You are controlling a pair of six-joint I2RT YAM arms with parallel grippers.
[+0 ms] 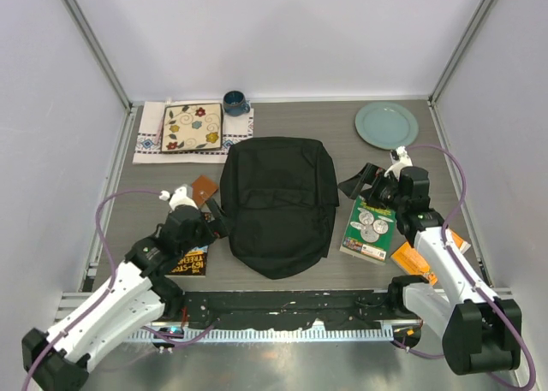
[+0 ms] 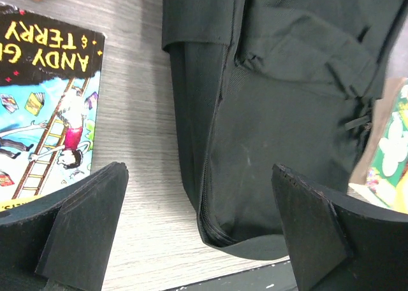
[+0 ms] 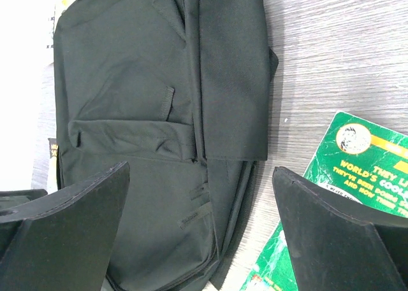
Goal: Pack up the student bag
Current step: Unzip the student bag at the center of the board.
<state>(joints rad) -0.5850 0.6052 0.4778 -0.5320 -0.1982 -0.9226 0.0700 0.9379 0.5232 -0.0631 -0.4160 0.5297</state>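
Note:
The student bag [image 1: 278, 204] is a large black backpack lying flat in the middle of the table, rounded end toward me. My left gripper [image 1: 212, 221] is open and empty just left of the bag's near left edge. In the left wrist view the bag's [image 2: 280, 113] zipped corner lies between the open fingers [image 2: 83, 234]. My right gripper [image 1: 361, 184] is open and empty just right of the bag. The right wrist view looks across the bag [image 3: 146, 113], with its side edge between the fingers [image 3: 344, 234].
An illustrated book [image 1: 190, 261] [image 2: 44, 113] lies under my left arm, beside a brown leather item [image 1: 204, 189]. A green book [image 1: 370, 228] [image 3: 344, 170] and an orange book [image 1: 415, 261] lie right. A teal plate [image 1: 387, 124], blue mug [image 1: 235, 103] and floral tray [image 1: 192, 127] stand at the back.

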